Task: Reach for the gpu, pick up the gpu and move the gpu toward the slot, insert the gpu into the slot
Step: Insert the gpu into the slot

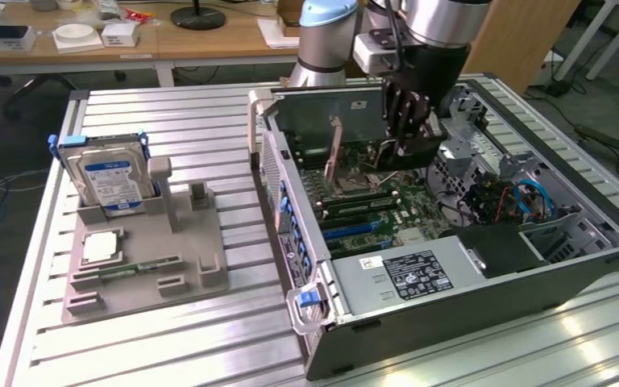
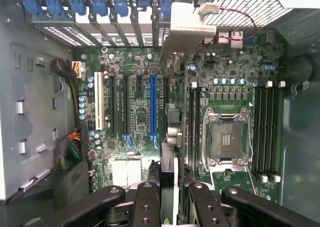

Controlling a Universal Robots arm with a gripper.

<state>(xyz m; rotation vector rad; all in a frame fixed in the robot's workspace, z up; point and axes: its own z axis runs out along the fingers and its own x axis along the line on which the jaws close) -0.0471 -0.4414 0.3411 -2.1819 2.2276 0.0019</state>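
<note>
Hidden or unclear: in the wrist view the gpu (image 2: 182,34) was seen edge-on, so its green face and black cooler could not be made out. Only the silver end bracket and a thin pale edge running back between the fingers (image 2: 146,199) were plain. The card's connector edge was out of sight, so I could not tell whether it touched the motherboard (image 2: 135,102) or was seated. In the exterior view the gripper (image 1: 409,157) covered most of the card. A narrow upright tan strip of the gpu (image 1: 334,153) showed toward the exterior view's left of it.

Orientation: the card stood on edge over the motherboard inside the open computer case (image 1: 450,306). Its long axis ran from the gripper toward the case wall with the blue latches (image 2: 100,7), parallel to the expansion slots, bracket end nearest that wall. It lined up just beside the blue slot (image 2: 153,102), on the side toward the CPU socket (image 2: 227,137).

End effector: the gripper (image 2: 170,194) was clamped on the gpu, one finger on each face.

Outside the case, the hard drive (image 1: 114,181) stood upright in the grey fixture (image 1: 180,258), well apart.
</note>
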